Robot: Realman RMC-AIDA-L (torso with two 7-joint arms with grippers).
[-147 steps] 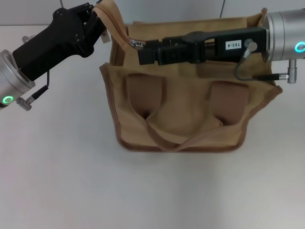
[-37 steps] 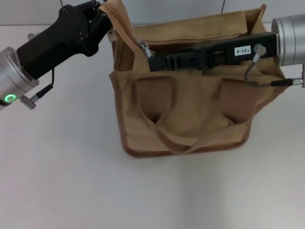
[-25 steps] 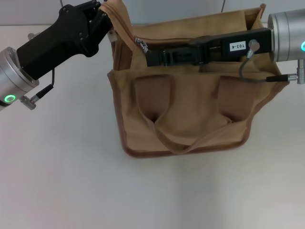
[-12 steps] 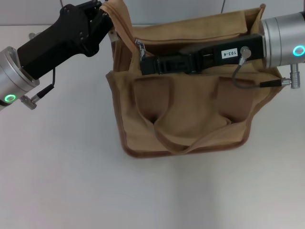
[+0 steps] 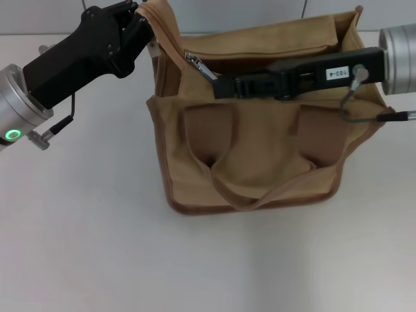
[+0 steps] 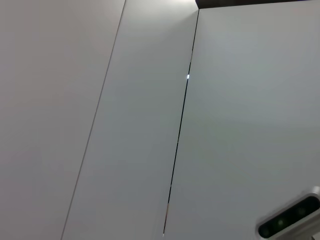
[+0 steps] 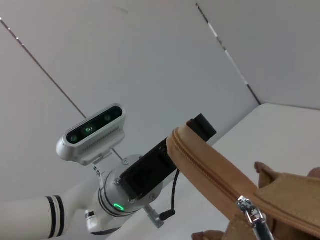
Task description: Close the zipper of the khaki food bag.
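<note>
Because a zip runs only against a taut track, my left gripper (image 5: 138, 25) is clamped on the khaki food bag's (image 5: 260, 162) raised corner. My right gripper (image 5: 220, 83) is part open beside the zipper (image 5: 198, 65) pull at that end, across the open top.

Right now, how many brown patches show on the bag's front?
2: left patch and right patch on the bag front, where the strap ends meet it. Other sides are hidden.

You're looking at a plain white worktop (image 5: 97, 247) against a pale panelled wall (image 6: 240, 125).
Thin dark seams (image 6: 177, 145) split the wall into flat panels, and the light falls soft and even across everything.
</note>
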